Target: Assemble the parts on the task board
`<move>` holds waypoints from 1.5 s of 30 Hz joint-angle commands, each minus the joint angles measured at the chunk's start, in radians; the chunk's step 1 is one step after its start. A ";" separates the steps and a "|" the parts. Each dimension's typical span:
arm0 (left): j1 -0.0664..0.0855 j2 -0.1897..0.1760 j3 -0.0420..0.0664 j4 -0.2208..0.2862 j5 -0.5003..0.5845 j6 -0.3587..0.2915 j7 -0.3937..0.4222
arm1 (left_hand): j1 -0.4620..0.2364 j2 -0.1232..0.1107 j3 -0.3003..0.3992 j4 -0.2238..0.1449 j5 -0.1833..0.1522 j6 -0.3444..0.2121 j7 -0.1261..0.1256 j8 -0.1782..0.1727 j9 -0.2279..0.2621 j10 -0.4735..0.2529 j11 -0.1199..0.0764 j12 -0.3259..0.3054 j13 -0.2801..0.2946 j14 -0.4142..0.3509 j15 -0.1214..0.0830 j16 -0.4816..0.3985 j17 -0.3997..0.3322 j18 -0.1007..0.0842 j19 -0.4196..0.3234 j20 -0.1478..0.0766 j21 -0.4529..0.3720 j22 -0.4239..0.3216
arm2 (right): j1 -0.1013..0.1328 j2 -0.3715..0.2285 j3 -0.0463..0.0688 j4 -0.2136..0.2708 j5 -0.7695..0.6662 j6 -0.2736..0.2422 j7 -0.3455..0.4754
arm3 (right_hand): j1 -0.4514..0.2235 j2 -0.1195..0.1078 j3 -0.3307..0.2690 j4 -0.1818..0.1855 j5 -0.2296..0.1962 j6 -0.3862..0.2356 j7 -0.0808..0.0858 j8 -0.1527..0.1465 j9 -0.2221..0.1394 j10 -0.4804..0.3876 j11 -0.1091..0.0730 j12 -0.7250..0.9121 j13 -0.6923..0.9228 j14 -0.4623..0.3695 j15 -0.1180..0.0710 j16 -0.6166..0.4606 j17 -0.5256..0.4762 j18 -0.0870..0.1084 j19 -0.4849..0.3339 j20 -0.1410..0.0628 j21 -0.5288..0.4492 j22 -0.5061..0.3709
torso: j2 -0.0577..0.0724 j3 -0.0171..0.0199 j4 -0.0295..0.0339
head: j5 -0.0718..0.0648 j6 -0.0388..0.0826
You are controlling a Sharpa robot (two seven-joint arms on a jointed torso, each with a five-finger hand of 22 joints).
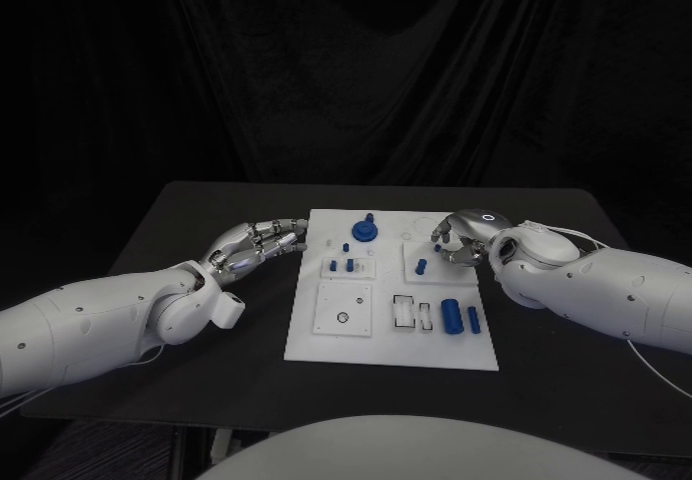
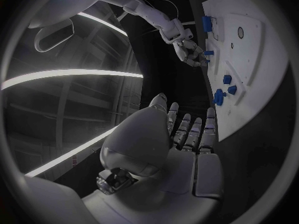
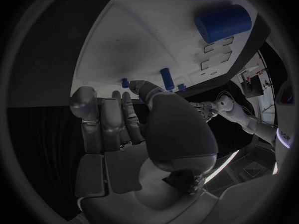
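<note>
A white task board lies in the middle of a black bench, long axis running from near to far, with small blue parts scattered over it. The left hand hovers just beside the board's far-left edge, fingers straight and apart, holding nothing. The right hand rests over the far-right corner of the board with its fingers curled inward — whether anything is pinched there I cannot tell. A round blue knob part stands upright near the far middle of the board, between the two hands. A short blue peg stands close to the right hand, and two small blue pegs stand near the board's centre-left. On the near right a thick blue cylinder and a thin blue pin lie flat, both pointing near to far, parallel to the board's long side. The likely risks: the right hand's curled fingers could knock the nearby peg over, and either lying cylinder might roll sideways if nudged — or the board itself could slide.
</note>
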 commanded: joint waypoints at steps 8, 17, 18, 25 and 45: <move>-0.003 0.005 0.001 -0.007 0.012 0.023 0.255 | 0.018 -0.002 0.004 -0.012 0.008 -0.006 0.003 -0.006 -0.005 -0.004 0.010 0.006 -0.001 0.015 0.005 0.008 0.002 -0.003 0.000 0.012 0.004 -0.005 | -0.024 0.026 0.006 -0.048 -0.024 -0.042 0.011 | 0.014 0.008 0.005 -0.010 0.034 0.025 0.000 0.006 0.010 0.016 0.000 0.007 -0.010 0.007 0.001 0.009 0.000 0.002 0.013 0.000 0.011 0.115 | -0.001 -0.0013 0.0003 | -0.001 0.000; -0.004 0.013 0.001 -0.016 0.012 0.031 0.243 | 0.034 0.000 0.019 -0.026 0.012 -0.010 0.007 -0.006 -0.010 -0.011 0.013 0.005 -0.001 0.018 0.010 0.009 0.002 0.000 0.002 0.020 0.004 -0.013 | -0.031 0.041 0.007 -0.066 -0.027 -0.047 0.024 | 0.020 0.020 0.007 -0.013 0.031 0.054 -0.013 0.020 0.027 0.033 -0.005 0.016 -0.020 0.012 -0.003 0.018 0.001 0.000 0.023 -0.003 0.026 0.119 | -0.001 -0.0015 0.0002 | 0.004 0.000; -0.004 0.014 0.001 -0.017 0.012 0.032 0.242 | 0.036 0.001 0.021 -0.028 0.014 -0.011 0.007 -0.006 -0.011 -0.012 0.013 0.005 -0.001 0.018 0.011 0.009 0.002 0.000 0.002 0.020 0.004 -0.014 | -0.032 0.042 0.007 -0.069 -0.027 -0.047 0.025 | 0.020 0.020 0.007 -0.013 0.031 0.056 -0.013 0.020 0.027 0.034 -0.006 0.016 -0.020 0.011 -0.003 0.018 0.000 0.000 0.023 -0.003 0.026 0.119 | -0.001 -0.0015 0.0001 | 0.004 0.000; -0.006 0.020 0.001 -0.022 0.012 0.037 0.235 | 0.043 0.000 0.030 -0.037 0.022 -0.014 0.008 -0.007 -0.014 -0.016 0.013 0.003 -0.002 0.019 0.013 0.008 0.001 0.001 0.003 0.024 0.003 -0.018 | -0.038 0.050 0.007 -0.085 -0.028 -0.048 0.032 | 0.020 0.026 -0.001 -0.014 0.018 0.075 -0.013 0.033 0.049 0.048 -0.011 0.021 -0.030 0.017 -0.008 0.026 0.001 -0.003 0.034 -0.007 0.041 0.123 | -0.001 -0.0014 -0.0001 | 0.004 0.000; -0.015 0.031 0.001 -0.037 0.012 0.042 0.219 | 0.058 -0.002 0.059 -0.065 0.037 -0.012 0.018 -0.005 -0.017 -0.024 0.012 0.002 -0.002 0.026 0.020 0.010 0.002 0.006 0.012 0.036 0.006 -0.029 | -0.045 0.063 0.008 -0.094 -0.028 -0.055 0.048 | 0.043 0.060 -0.045 -0.037 0.007 0.112 -0.003 0.125 0.235 0.117 -0.042 0.068 -0.046 0.040 -0.031 0.052 0.002 -0.013 0.069 -0.029 0.093 0.136 | -0.001 -0.0016 0.0000 | 0.007 0.000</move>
